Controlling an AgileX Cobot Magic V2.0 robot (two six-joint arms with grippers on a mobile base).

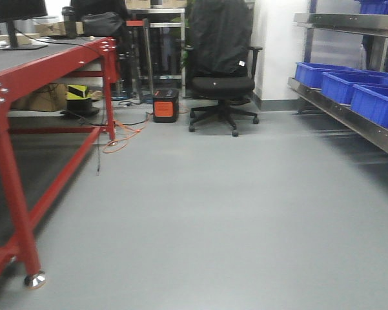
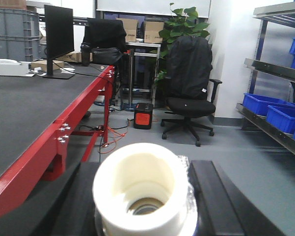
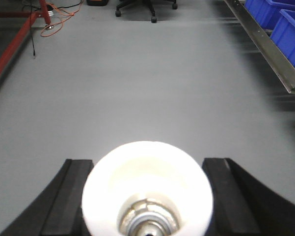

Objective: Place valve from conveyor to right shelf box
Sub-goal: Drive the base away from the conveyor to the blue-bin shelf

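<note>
Each wrist view shows a white valve with an open socket end and a metal core. One valve [image 2: 137, 167] sits between the black fingers [image 2: 218, 196] of my left gripper [image 2: 143, 201], which is shut on it. The other valve [image 3: 147, 182] is gripped the same way by my right gripper [image 3: 148, 196], above bare floor. The right shelf [image 1: 348, 119] is a steel rack carrying blue boxes [image 1: 374, 103], also seen as boxes [image 2: 280, 115] and boxes [image 3: 284, 24]. The conveyor is out of view.
A red-framed table [image 1: 26, 77] with a dark top runs along the left and carries a monitor [image 2: 59, 39]. A black office chair [image 1: 221, 71], an orange-and-black unit [image 1: 166, 105] and loose orange cables [image 1: 119, 139] lie ahead. Grey floor [image 1: 213, 213] spans between table and shelf.
</note>
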